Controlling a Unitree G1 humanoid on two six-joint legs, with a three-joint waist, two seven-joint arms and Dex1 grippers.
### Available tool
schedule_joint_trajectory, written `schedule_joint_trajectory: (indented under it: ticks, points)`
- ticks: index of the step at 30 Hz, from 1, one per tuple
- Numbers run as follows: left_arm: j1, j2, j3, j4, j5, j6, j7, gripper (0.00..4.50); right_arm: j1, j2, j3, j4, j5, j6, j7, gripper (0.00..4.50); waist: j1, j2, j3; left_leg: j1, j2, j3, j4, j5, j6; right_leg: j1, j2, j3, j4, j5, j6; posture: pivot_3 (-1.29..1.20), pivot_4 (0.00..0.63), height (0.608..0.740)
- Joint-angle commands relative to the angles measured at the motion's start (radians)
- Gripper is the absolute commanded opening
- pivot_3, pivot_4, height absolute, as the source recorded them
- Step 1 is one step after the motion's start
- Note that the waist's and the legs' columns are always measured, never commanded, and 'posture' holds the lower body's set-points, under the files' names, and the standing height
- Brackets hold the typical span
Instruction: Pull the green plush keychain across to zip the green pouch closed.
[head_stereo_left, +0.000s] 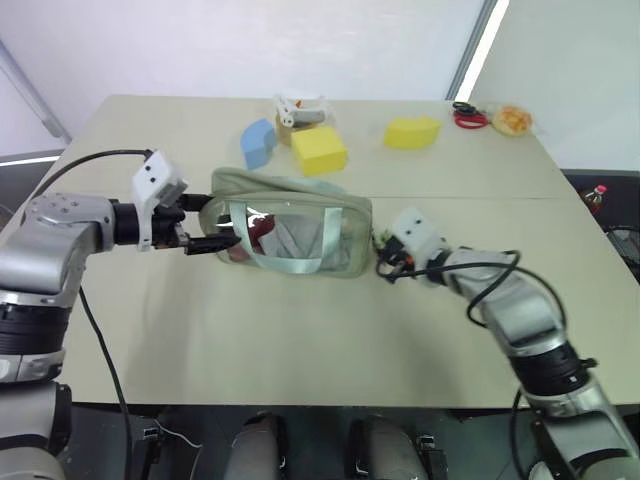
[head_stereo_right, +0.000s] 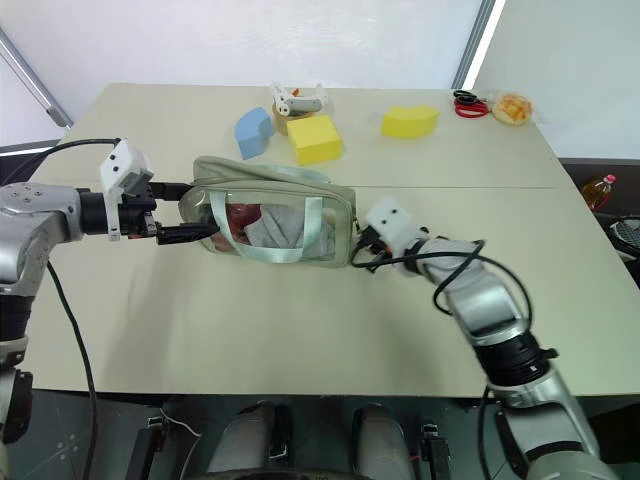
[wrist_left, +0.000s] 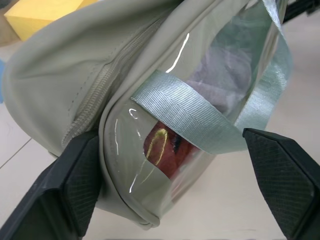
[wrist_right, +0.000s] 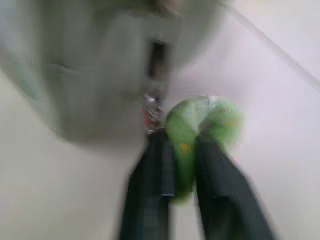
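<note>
The green plush keychain is hanging off the right-hand end of the green pouch, and your right tool has its two black fingers around it with part of the fuzz squeezed between them. That wrist view is smeared, so you can't really tell if the fingers are pinching or just sitting loose against it.

The pouch lies on its side about mid-counter, clear window and light green strap facing you, red and white stuff showing through the plastic. The zipper runs along the top edge, and at the pouch's left end its teeth look joined.

Your left tool is at that left end of the pouch with the fingers spread wide apart, one on each side of the corner. One finger looks right up against the fabric, the other stands off from it.

Beyond the pouch, on the far side of the beige counter: a blue foam block, a yellow foam cube just beside it, a small white gadget behind those, and a yellow foam wedge further to the right. Way off toward the far right corner from the pouch there's a red ring thing and an orange packet. A seam runs across the counter just behind the pouch. White walls back there, with a light strip running up at an angle.
</note>
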Motion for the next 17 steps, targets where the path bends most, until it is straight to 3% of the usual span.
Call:
schedule_joint_trajectory:
  ticks: [1, 4, 8, 11, 17]
  points:
    - [0.005, 0.039, 0.037, 0.006, -0.010, 0.025, 0.006, 4.50, -0.024, -0.138, -0.138, -0.090, 0.085, 0.053, 0.115, 2.46, -0.001, 0.000, 0.000, 0.000, 0.000, 0.000, 0.000, 0.000, 0.000, 0.000, 0.000, 0.000, 0.000, 0.000, 0.000, 0.00, 0.150, 0.740]
    - [-0.024, 0.123, 0.076, 0.040, -0.042, 0.083, -0.041, 4.50, -0.069, -0.260, -0.270, -0.166, 0.257, 0.227, 0.243, 3.95, -0.008, 0.000, 0.001, 0.000, 0.000, 0.000, 0.000, 0.000, 0.000, -0.001, 0.000, 0.000, 0.000, 0.000, 0.000, 0.00, 0.150, 0.740]
    - [-0.044, 0.236, 0.103, 0.066, -0.089, 0.129, -0.129, 4.50, -0.175, -0.334, -0.375, -0.224, 0.461, 0.423, 0.330, 3.95, -0.016, 0.001, 0.002, 0.001, 0.002, 0.000, -0.003, 0.000, 0.000, -0.003, 0.001, 0.002, 0.000, 0.000, 0.000, 0.00, 0.150, 0.740]
    - [-0.047, 0.321, 0.110, 0.053, -0.121, 0.151, -0.214, 4.50, -0.236, -0.326, -0.397, -0.290, 0.583, 0.526, 0.339, 3.95, -0.009, 0.001, 0.002, 0.000, 0.002, 0.000, -0.003, 0.000, 0.000, -0.003, 0.001, 0.002, 0.000, 0.000, -0.001, 0.00, 0.150, 0.740]
    - [-0.075, 0.336, 0.114, 0.118, -0.095, 0.110, -0.177, 4.50, -0.251, -0.273, -0.412, -0.346, 0.672, 0.586, 0.255, 3.95, 0.004, 0.000, 0.002, -0.001, 0.000, 0.000, -0.001, -0.001, 0.001, -0.003, -0.001, 0.001, 0.000, 0.000, -0.001, 0.00, 0.150, 0.740]
